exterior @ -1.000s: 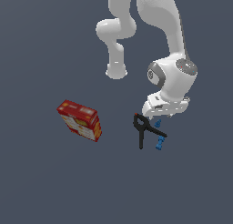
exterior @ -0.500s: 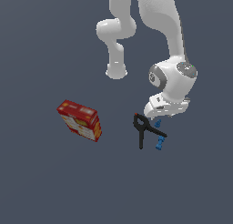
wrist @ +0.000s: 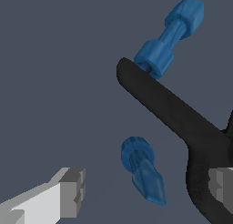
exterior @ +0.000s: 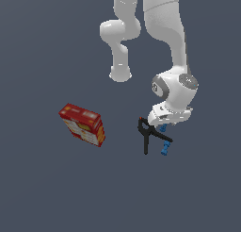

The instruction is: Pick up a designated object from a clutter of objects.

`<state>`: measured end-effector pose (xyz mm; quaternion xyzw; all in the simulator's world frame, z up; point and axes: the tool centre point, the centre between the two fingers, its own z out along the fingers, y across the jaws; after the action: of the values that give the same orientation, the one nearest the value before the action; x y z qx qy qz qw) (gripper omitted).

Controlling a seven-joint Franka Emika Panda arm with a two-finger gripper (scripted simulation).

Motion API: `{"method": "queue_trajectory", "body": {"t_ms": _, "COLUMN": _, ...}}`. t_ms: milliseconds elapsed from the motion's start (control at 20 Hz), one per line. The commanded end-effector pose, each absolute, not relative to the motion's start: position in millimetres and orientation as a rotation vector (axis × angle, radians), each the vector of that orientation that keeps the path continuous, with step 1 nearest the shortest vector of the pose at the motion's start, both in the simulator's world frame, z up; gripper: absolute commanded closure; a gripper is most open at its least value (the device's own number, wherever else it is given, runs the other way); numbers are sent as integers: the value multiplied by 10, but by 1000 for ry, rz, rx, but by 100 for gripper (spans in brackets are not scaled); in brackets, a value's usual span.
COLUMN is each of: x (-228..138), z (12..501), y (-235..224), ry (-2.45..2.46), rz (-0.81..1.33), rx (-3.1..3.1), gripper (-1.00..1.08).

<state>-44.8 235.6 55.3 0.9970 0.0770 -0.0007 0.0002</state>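
The designated blue peg (wrist: 142, 174) lies on the grey floor, with a round blocky head and a tapered tip. It sits between my open gripper's (wrist: 145, 186) two fingers, a pale finger (wrist: 68, 193) on one side and the other finger (wrist: 221, 183) over the black spring clamp (wrist: 182, 123). The other blue piece (wrist: 170, 34) lies beyond the clamp's handle. In the exterior view my gripper (exterior: 163, 124) hovers low over the peg (exterior: 163, 128), beside the clamp (exterior: 148, 136) and the other blue piece (exterior: 164, 150).
A red-and-yellow printed box (exterior: 83, 124) stands apart at the exterior view's left. The arm's white base (exterior: 120, 74) stands behind the cluster. The floor is plain dark grey.
The arm's wrist and hand have come down a little toward the clamp and blue pieces. The objects have not moved.
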Motion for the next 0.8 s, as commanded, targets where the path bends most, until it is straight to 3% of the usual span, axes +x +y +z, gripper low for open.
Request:
{"method": "queue_trajectory", "body": {"t_ms": 0, "x": -445, "z": 468, "y": 2358, "ry": 242, "rz": 0, "rx": 3132, "gripper": -92}}
{"method": "queue_trajectory", "body": {"t_ms": 200, "x": -441, "z": 422, "y": 2361, "ry": 242, "rz": 0, "rx": 3132, "gripper": -92}}
{"method": "queue_trajectory", "body": {"t_ms": 250, "x": -441, "z": 422, "y": 2361, "ry": 242, "rz": 0, "rx": 3132, "gripper": 108}}
{"method": "queue_trajectory", "body": {"t_ms": 750, "x": -441, "z": 423, "y": 2362, "ry": 242, "rz": 0, "rx": 3132, "gripper": 108}}
